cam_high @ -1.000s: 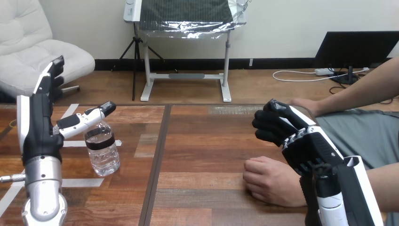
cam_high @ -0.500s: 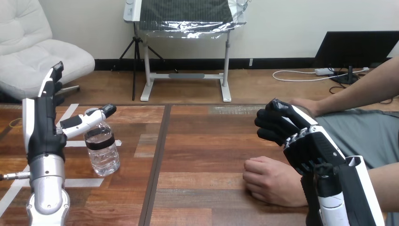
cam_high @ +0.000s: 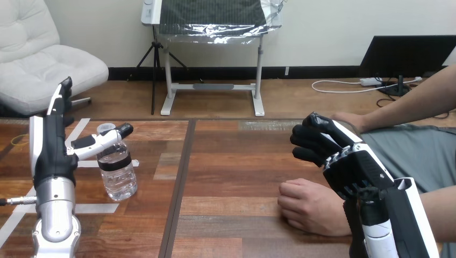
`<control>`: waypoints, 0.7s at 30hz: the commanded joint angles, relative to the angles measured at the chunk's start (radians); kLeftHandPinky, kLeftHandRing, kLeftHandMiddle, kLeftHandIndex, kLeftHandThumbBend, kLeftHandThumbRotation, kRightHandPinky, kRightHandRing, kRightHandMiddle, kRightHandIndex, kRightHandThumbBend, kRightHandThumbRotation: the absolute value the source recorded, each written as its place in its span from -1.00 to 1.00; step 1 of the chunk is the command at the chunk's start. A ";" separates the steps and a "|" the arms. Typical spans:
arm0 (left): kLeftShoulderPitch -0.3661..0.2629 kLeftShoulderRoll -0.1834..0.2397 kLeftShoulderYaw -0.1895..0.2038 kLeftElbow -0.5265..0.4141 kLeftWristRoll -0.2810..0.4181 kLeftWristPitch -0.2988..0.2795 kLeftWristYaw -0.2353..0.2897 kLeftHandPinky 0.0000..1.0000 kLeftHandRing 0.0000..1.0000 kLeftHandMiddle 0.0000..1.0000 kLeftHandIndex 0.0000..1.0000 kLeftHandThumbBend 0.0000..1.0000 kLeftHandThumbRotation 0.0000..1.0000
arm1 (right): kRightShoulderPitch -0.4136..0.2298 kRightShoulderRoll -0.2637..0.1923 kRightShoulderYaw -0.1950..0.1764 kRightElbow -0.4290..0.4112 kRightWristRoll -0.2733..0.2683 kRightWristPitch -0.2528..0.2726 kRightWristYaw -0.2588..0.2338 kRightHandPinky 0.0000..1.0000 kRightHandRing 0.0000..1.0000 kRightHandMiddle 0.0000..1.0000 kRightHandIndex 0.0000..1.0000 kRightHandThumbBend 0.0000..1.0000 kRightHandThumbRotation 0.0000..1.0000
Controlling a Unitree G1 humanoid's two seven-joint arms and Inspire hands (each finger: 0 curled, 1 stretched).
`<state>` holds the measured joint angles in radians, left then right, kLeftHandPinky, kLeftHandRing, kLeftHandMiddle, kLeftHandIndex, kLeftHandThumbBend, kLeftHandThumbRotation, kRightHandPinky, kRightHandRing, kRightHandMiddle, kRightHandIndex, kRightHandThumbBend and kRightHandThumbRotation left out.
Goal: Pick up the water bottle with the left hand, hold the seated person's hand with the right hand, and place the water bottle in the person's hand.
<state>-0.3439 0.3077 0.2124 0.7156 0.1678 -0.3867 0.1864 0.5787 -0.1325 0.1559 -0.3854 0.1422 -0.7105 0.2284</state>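
Left hand [cam_high: 51, 150] open: fingers straight and pointing up, thumb stuck out sideways across the neck of the water bottle [cam_high: 117, 172]; cannot tell if the thumb touches it, and no fingers are wrapped round it. The palm is just left of the bottle. Bottle stands upright on the wooden table [cam_high: 231, 177], clear with a dark band round its upper body and water in it. Strips of white tape [cam_high: 80, 208] lie on the table beside and in front of the bottle. Well to the right of the bottle, the right hand [cam_high: 336, 153] is raised with its fingers curled in, gripping nothing. The person's hand [cam_high: 306, 207] rests on the table as a loose fist, right of the bottle and nearer the front edge, just below and left of the right hand, with the robot's right forearm crossing in front of its right edge. Another hand of the person [cam_high: 347, 119] lies at the far table edge, far right of the bottle.
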 commanded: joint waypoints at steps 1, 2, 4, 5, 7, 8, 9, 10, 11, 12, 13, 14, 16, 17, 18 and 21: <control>-0.097 0.027 -0.019 0.026 0.000 0.007 -0.003 0.73 0.86 0.87 0.86 0.82 -0.77 | -0.052 0.004 -0.007 -0.003 0.007 -0.015 0.002 0.57 0.63 0.63 0.66 0.22 0.86; -0.099 0.027 -0.019 0.031 -0.002 0.008 -0.005 0.74 0.86 0.87 0.87 0.82 -0.76 | -0.052 0.004 -0.007 -0.002 0.006 -0.016 0.002 0.57 0.63 0.63 0.66 0.22 0.86; -0.106 0.029 -0.020 0.046 -0.006 0.011 -0.010 0.76 0.86 0.87 0.87 0.82 -0.76 | -0.056 0.006 -0.008 0.002 0.002 -0.024 0.002 0.57 0.63 0.63 0.66 0.21 0.86; -0.109 0.029 -0.021 0.051 -0.007 0.011 -0.011 0.76 0.87 0.88 0.87 0.82 -0.76 | -0.057 0.007 -0.008 0.003 0.001 -0.026 0.002 0.57 0.63 0.63 0.66 0.20 0.86; -0.115 0.030 -0.022 0.062 -0.012 0.011 -0.017 0.77 0.87 0.88 0.88 0.82 -0.75 | -0.056 0.007 -0.008 0.002 -0.001 -0.025 0.001 0.56 0.62 0.63 0.66 0.19 0.86; -0.117 0.030 -0.022 0.066 -0.014 0.010 -0.019 0.77 0.87 0.88 0.88 0.82 -0.75 | -0.056 0.008 -0.008 0.002 -0.001 -0.025 0.000 0.56 0.62 0.63 0.66 0.19 0.86; -0.122 0.031 -0.023 0.079 -0.014 0.008 -0.021 0.78 0.87 0.88 0.88 0.82 -0.75 | -0.056 0.007 -0.007 0.000 0.000 -0.022 0.000 0.56 0.62 0.63 0.66 0.19 0.86; -0.126 0.032 -0.023 0.088 -0.014 0.006 -0.021 0.78 0.88 0.88 0.88 0.82 -0.75 | -0.057 0.007 -0.007 0.000 0.000 -0.020 0.001 0.55 0.62 0.63 0.66 0.20 0.86; -0.129 0.033 -0.024 0.095 -0.014 0.004 -0.022 0.78 0.88 0.88 0.89 0.81 -0.75 | -0.057 0.006 -0.007 -0.001 0.001 -0.019 0.001 0.55 0.61 0.63 0.66 0.21 0.86; -0.134 0.033 -0.022 0.107 -0.019 0.004 -0.027 0.79 0.88 0.88 0.89 0.81 -0.75 | -0.057 0.006 -0.006 -0.001 0.001 -0.019 0.001 0.55 0.61 0.63 0.66 0.21 0.86; -0.138 0.033 -0.021 0.115 -0.022 0.005 -0.031 0.79 0.88 0.89 0.89 0.82 -0.75 | -0.057 0.006 -0.006 -0.001 0.001 -0.019 0.001 0.55 0.61 0.63 0.66 0.21 0.86; -0.141 0.033 -0.020 0.121 -0.025 0.005 -0.034 0.79 0.88 0.89 0.89 0.82 -0.75 | -0.057 0.006 -0.006 -0.001 0.001 -0.019 0.001 0.55 0.61 0.63 0.66 0.22 0.86; -0.147 0.031 -0.019 0.127 -0.030 0.013 -0.041 0.79 0.88 0.89 0.90 0.83 -0.74 | -0.057 0.004 -0.004 -0.001 0.006 -0.017 0.004 0.55 0.61 0.63 0.66 0.22 0.85; -0.149 0.030 -0.019 0.130 -0.032 0.014 -0.043 0.79 0.87 0.89 0.90 0.83 -0.73 | -0.057 0.003 -0.003 -0.001 0.007 -0.017 0.005 0.55 0.62 0.63 0.66 0.22 0.85; -0.154 0.029 -0.016 0.141 -0.039 0.014 -0.049 0.80 0.87 0.89 0.90 0.83 -0.73 | -0.056 0.004 -0.003 -0.002 0.006 -0.017 0.004 0.55 0.62 0.64 0.66 0.23 0.85; -0.164 0.026 -0.011 0.163 -0.055 0.011 -0.061 0.80 0.87 0.89 0.91 0.83 -0.72 | -0.055 0.005 -0.003 -0.003 0.005 -0.015 0.002 0.55 0.62 0.64 0.66 0.24 0.85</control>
<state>-0.4124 0.3162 0.2052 0.8500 0.1364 -0.3707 0.1420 0.5729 -0.1322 0.1561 -0.3833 0.1413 -0.7142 0.2293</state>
